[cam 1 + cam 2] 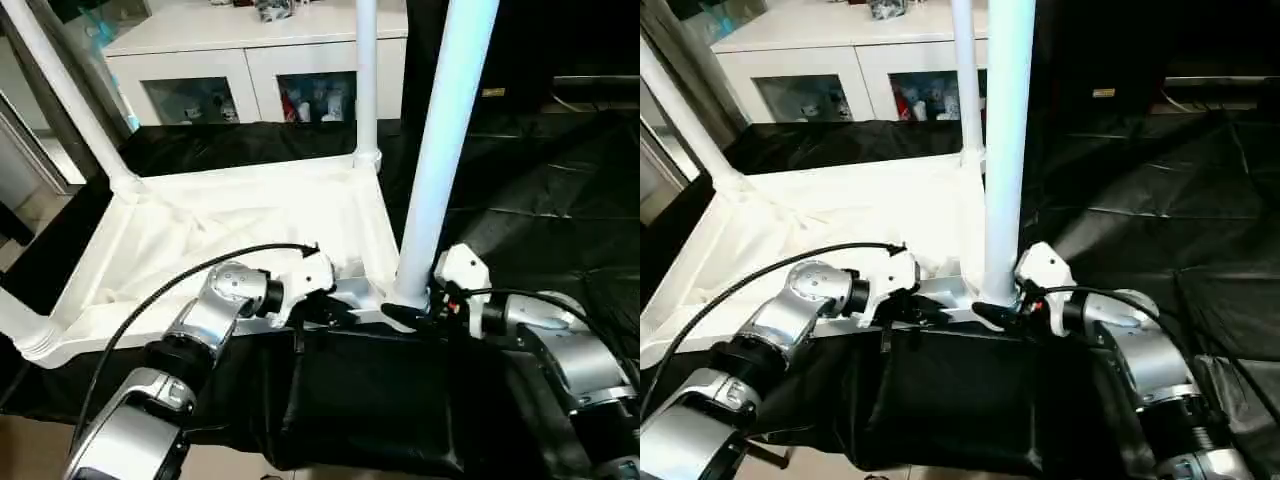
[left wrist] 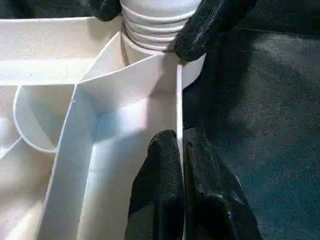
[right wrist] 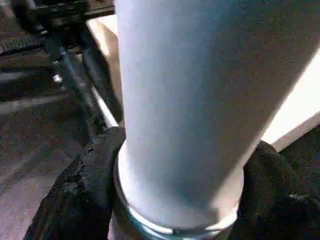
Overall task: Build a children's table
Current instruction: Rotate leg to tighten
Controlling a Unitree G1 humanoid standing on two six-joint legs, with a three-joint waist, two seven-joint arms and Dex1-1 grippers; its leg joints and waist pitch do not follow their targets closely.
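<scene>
My left gripper (image 2: 180, 150) is pinched closed on the thin near rim of the children's table (image 1: 240, 225), one black finger on each face of that upright wall, just left of the near right corner socket (image 1: 400, 305). My right gripper (image 1: 415, 318) stands around the foot of the near right leg (image 1: 445, 150), a finger on each side of the tube where it enters the socket; the fingers lie against it, though I cannot tell how firmly they press. The table lies upside down on the black-draped table (image 1: 560, 200), ribbed underside up, spread out left of and beyond both grippers. The far right leg (image 1: 365, 80) stands upright in its socket, the far left leg (image 1: 65, 95) leans away to the left, and the fourth leg (image 1: 20, 325) shows at the near left corner. From the head I see both silver forearms meeting at the near right corner, a black cable (image 1: 180, 285) arcing over my left wrist, and a white cabinet (image 1: 240, 70) with glass doors beyond the table. My left wrist view adds the inner ribs (image 2: 75, 150) of the underside, the ridged collar (image 2: 155, 22) of the leg seated in the socket, and my right fingers (image 2: 200, 30) flanking it. My right wrist view brings the leg up close, with my left gripper on the rim just behind it.
</scene>
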